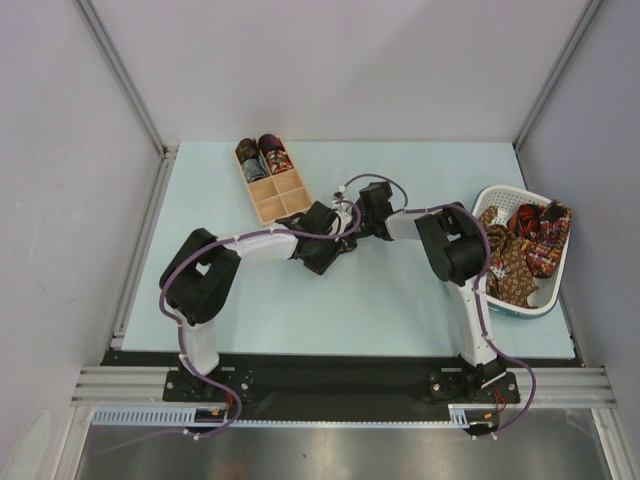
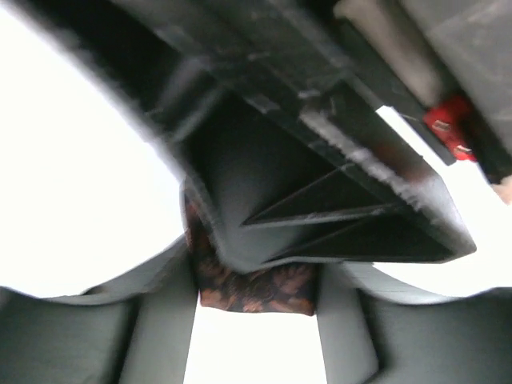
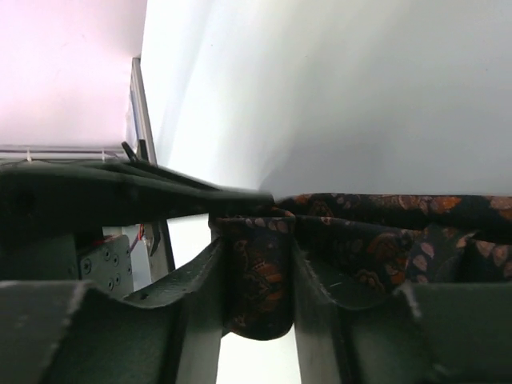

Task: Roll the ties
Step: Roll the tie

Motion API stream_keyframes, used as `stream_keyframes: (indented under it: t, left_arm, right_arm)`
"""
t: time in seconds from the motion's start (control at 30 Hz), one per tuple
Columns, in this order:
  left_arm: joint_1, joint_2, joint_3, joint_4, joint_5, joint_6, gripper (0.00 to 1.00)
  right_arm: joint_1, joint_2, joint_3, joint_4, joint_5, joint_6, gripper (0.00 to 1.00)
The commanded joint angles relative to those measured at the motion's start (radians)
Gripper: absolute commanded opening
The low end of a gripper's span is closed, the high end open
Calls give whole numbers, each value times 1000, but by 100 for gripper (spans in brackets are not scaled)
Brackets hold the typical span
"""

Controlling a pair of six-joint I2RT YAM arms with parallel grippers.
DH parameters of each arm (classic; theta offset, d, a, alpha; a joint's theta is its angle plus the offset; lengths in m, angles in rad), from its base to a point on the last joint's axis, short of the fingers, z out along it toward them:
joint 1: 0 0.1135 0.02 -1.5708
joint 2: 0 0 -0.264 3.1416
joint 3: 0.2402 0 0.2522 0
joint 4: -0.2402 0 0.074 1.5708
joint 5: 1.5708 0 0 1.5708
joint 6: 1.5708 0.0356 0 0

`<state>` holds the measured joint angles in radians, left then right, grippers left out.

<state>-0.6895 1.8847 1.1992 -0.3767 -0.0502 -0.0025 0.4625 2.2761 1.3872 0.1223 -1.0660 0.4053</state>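
A dark maroon-brown patterned tie (image 2: 254, 290) is between both grippers above the middle of the table. My left gripper (image 2: 254, 280) is opening around the tie, which spans the gap between its fingers. My right gripper (image 3: 258, 272) is closing on a fold of the same tie (image 3: 260, 276), and the rest of the tie runs off to the right. In the top view the left gripper (image 1: 330, 245) and right gripper (image 1: 358, 222) meet tip to tip and hide the tie. Four rolled ties (image 1: 262, 158) sit in the far compartments of the wooden box (image 1: 283, 198).
A white basket (image 1: 556, 290) at the right table edge holds several loose ties (image 1: 520, 250). The wooden box stands just behind the left gripper. The right gripper's black body (image 2: 336, 184) fills the upper part of the left wrist view.
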Motion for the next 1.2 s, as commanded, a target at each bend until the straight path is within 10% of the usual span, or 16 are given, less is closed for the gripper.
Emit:
stream_keyframes:
  t: [0.0,0.2,0.6,1.17]
  left_arm:
    - [10,-21,-12,-57,-30,-16,60]
    - [10,-29,8,-33,-7,-1,79]
    - [10,33,106,-21,78,58,83]
    - [10,28,-5,30,-2,9,62]
  right_arm:
    - [4,-1,-5,-50,41,-42,39]
    - [15,16,21,-107,40,-69,28]
    - [36,48,61,-199,23,-114,23]
    - [18,46,33,-138,9,-73,25]
